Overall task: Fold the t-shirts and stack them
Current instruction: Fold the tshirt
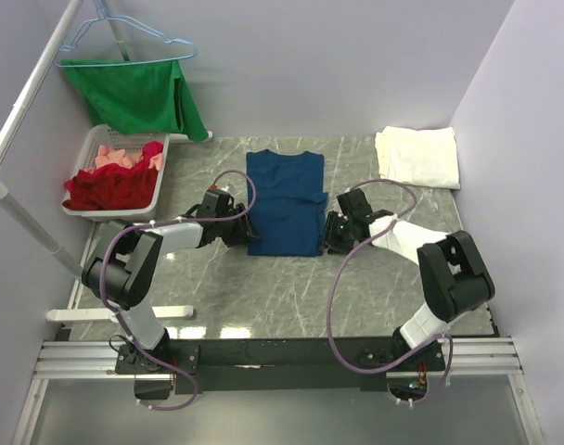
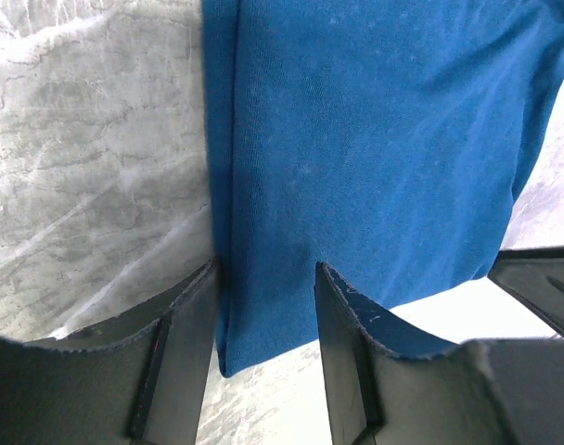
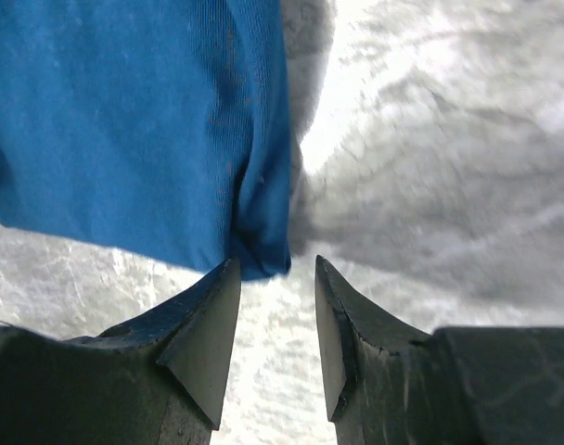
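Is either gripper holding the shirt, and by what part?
Nothing is gripped yet. The left gripper straddles the near left edge of the blue t-shirt, jaws open; the right gripper is open at its near right corner.

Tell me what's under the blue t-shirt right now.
Only the grey marble table shows around the blue t-shirt. Along its side edges you can see its own cloth folded under. Whatever lies beneath its middle is covered.

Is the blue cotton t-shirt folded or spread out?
Partly folded: the blue t-shirt lies as a narrow strip, sleeves turned in, collar showing.
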Motion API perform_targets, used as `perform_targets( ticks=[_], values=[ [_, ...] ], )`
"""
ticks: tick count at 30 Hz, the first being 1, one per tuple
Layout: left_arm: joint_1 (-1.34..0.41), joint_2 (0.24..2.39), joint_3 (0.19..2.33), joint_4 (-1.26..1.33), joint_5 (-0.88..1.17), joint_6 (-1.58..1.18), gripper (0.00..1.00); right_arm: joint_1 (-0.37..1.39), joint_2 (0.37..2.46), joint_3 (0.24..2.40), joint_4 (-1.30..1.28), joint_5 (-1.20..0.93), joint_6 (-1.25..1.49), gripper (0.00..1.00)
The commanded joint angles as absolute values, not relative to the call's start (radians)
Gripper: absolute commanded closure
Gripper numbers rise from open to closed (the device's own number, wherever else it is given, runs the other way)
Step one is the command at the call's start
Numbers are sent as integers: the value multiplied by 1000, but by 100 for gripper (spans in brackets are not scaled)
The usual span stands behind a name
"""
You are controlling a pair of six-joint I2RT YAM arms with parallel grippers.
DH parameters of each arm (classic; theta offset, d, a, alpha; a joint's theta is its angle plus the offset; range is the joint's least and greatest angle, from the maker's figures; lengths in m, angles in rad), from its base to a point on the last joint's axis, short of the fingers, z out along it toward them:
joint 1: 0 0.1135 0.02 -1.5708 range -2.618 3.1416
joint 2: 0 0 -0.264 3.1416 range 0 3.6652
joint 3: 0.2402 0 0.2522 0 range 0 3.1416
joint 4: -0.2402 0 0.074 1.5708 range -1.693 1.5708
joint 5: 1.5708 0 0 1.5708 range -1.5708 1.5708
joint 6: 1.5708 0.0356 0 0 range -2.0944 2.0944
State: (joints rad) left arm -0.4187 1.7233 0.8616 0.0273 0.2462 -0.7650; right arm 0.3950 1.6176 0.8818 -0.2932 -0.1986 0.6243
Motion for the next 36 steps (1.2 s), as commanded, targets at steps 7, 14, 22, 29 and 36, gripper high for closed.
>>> perform_targets(
  ticks=[7, 14, 22, 29, 36],
  values=[
    [-439, 1755, 845, -32, 221, -753, 49, 402, 1542, 893, -321, -167, 611, 54],
    [-446, 1752, 845, -35, 218, -756, 48, 413, 1617, 903, -295, -196, 597, 54],
    [-448, 1747, 835, -41, 213, -752, 48, 454, 1620, 931, -302, -152, 595, 53],
    [-448, 1752, 836, -40, 213, -750, 49, 531, 1574, 971, -379, 26, 592, 45],
    [-446, 1756, 842, -43, 213, -749, 49, 549, 1620, 1014, -397, 40, 598, 45]
  ],
)
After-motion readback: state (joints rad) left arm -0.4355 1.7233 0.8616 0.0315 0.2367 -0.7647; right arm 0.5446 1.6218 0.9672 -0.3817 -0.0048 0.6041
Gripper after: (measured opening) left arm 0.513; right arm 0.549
